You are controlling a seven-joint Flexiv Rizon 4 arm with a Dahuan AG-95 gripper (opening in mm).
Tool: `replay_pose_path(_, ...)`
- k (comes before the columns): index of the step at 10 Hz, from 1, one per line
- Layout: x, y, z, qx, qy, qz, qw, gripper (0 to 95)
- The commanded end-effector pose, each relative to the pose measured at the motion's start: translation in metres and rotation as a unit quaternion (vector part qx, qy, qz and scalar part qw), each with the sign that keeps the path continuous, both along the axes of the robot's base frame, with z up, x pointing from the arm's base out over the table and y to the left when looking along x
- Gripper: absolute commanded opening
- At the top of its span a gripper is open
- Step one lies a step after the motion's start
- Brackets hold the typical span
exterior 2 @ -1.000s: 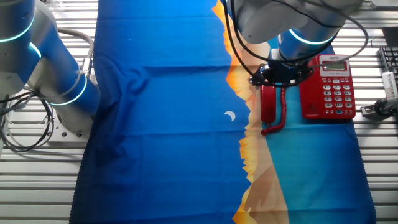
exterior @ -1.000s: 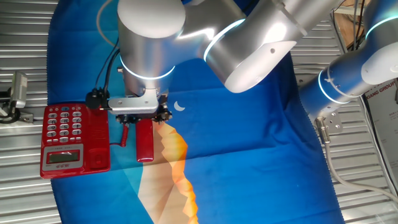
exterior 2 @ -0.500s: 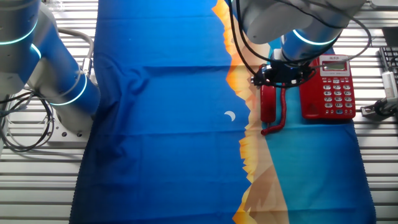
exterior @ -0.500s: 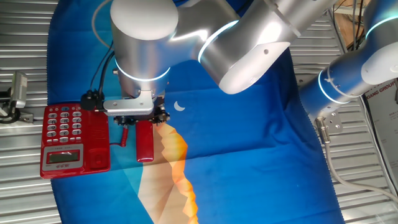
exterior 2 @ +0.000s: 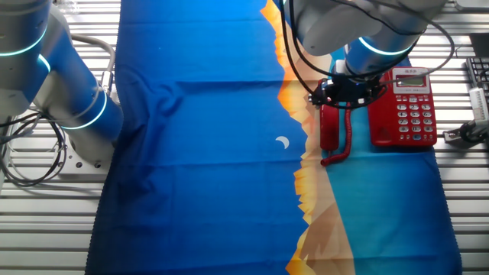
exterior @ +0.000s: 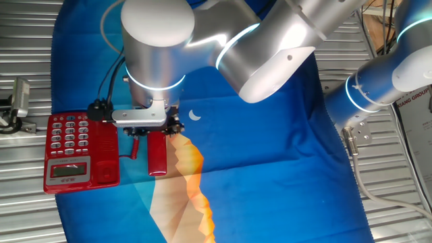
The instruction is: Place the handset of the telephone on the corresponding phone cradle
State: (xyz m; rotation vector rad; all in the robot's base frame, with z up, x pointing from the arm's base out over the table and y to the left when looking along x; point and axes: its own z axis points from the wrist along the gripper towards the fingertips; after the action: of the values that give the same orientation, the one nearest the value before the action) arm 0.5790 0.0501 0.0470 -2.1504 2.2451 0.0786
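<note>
The red telephone (exterior: 71, 152) sits at the left edge of the blue cloth; in the other fixed view it (exterior 2: 405, 107) is at the right. Its phone cradle (exterior: 106, 155) is the plain red strip beside the keypad, and it is bare (exterior 2: 380, 118). The red handset (exterior: 157, 154) lies flat on the cloth next to the cradle, parallel to the phone (exterior 2: 329, 126), with its coiled cord (exterior: 135, 146) between them. My gripper (exterior: 150, 129) hangs over the handset's far end (exterior 2: 345, 98). Its body hides the fingertips, so I cannot tell whether they touch the handset.
The blue and orange cloth (exterior: 256, 175) covers the slatted metal table. A second silver-blue arm stands at the table edge (exterior: 378, 88), (exterior 2: 69, 92). A grey metal fixture (exterior: 17, 104) sits left of the phone. Cables lie near the second arm's base (exterior 2: 30, 164).
My arm and gripper have shifted slightly left toward the phone. The handset and cord have not moved.
</note>
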Motion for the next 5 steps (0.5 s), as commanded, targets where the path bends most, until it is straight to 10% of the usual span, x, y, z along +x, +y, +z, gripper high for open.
replay_pose_path(1,-0.0008,-0.0007,0.0005,-0.007,-0.002,-0.002,1.0,76.0)
replay_pose_path(5,-0.0009,-0.0008,-0.0018,-0.012,-0.004,-0.003,0.9999,76.0)
